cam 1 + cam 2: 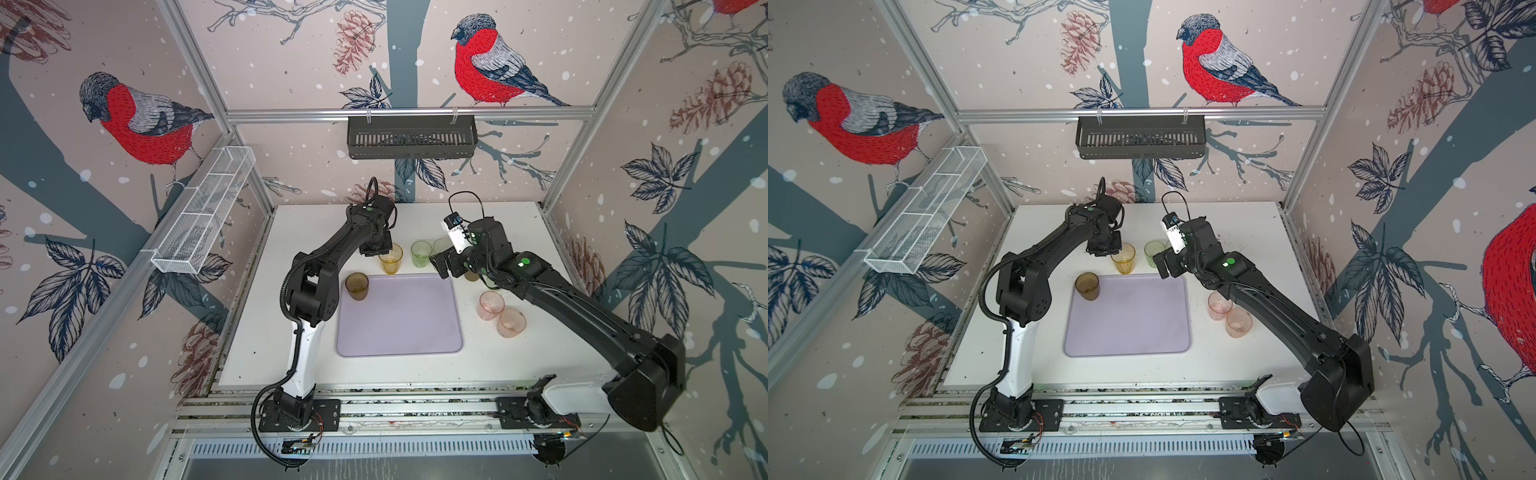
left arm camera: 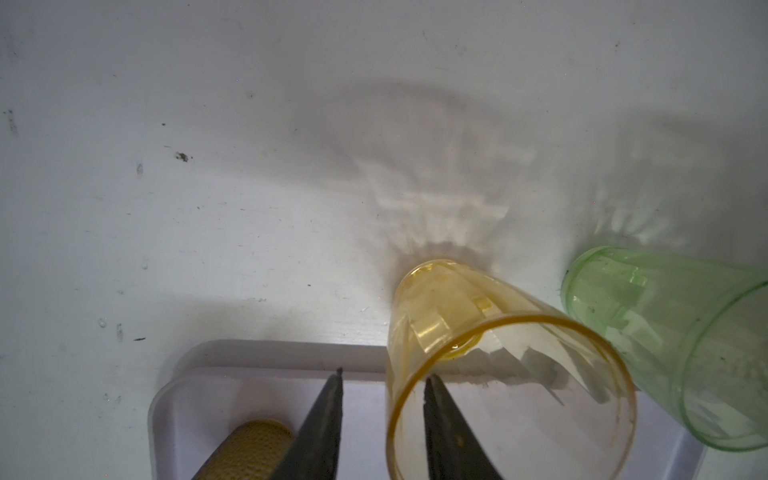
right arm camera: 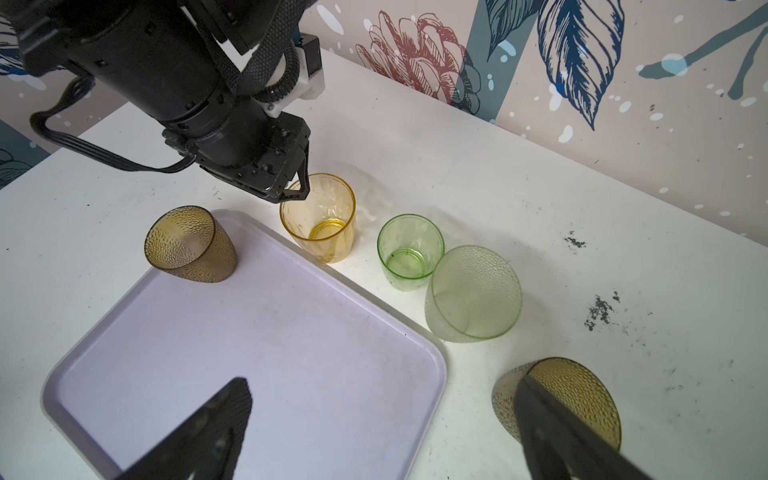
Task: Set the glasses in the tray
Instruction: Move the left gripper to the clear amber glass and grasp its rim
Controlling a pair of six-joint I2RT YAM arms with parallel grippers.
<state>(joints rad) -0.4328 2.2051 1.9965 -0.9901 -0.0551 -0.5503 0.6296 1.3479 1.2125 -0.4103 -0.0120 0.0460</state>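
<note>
Right now the left claw [image 2: 386,374] stands at a narrow gap astride the rim of the amber glass [image 3: 320,224]. One finger is inside the mouth and one outside, with a sliver of space on either side of the wall. As far as the left wrist view shows, nothing is pinched yet. The glass stands upright on the desk [image 3: 540,187], its base just beyond the claw's tips. The tray [image 3: 249,340] has its edge directly beneath the fingers.

To do this well, I would bring the jaws in gently until both meet the wall, gripping a little below the lip. The thin, slick wall probably flexes, and a hard squeeze could squirt it sideways. A green glass [image 3: 409,249] stands just beside it on the inner finger's side, so lift straight up before travelling. Then draw back toward the wrist over the low rim. Keep clear of the brown glass [image 3: 187,245] at the tray corner on the outer finger's side, and set down flat on bare tray.

The right claw [image 3: 384,382] hangs spread wide and holds nothing, well apart from the left one.
</note>
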